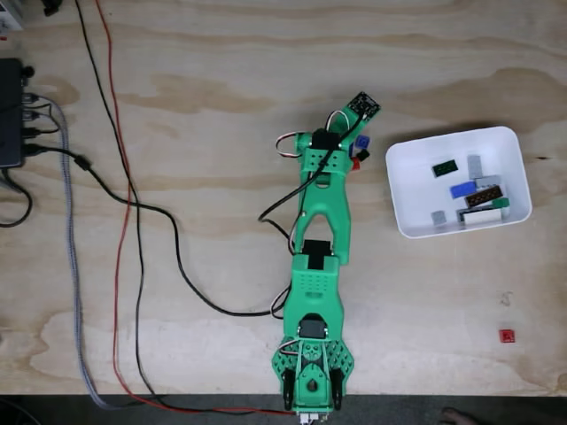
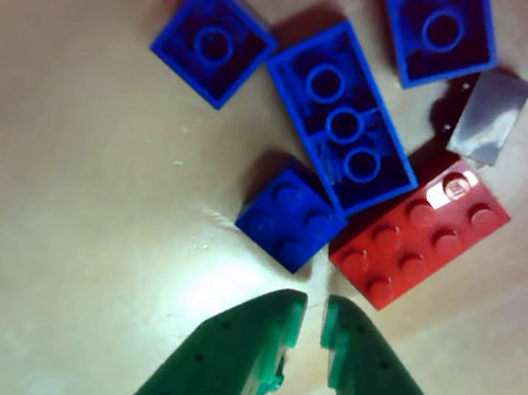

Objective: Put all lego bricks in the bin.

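jaws (image 2: 313,322): nearly closed, a thin gap between the green tips, nothing in them; they hang just short of the brick cluster in the other view.
nearest bricks: small blue brick (image 2: 292,214) studs up, just ahead of the tips; red brick (image 2: 420,234) touching its right side.
further bricks: long blue brick (image 2: 343,118) and two square blue ones (image 2: 214,42) (image 2: 441,26) lie underside up; grey piece (image 2: 491,116) beside the red one.
step in hand: you look set to pick from this cluster. open the jaws first, then centre on the small blue brick, since it sits closest and its left side is free.
care: bricks touch, so a skewed close may drag the red one along.
bin (image 1: 403,190): right of the arm on the counter (image 1: 195,97) in the fixed view, already holding several bricks.
stray: one red brick (image 1: 507,336) near the counter's lower right.
hard to see: in the fixed view the arm covers most of the cluster; you cannot count it there.
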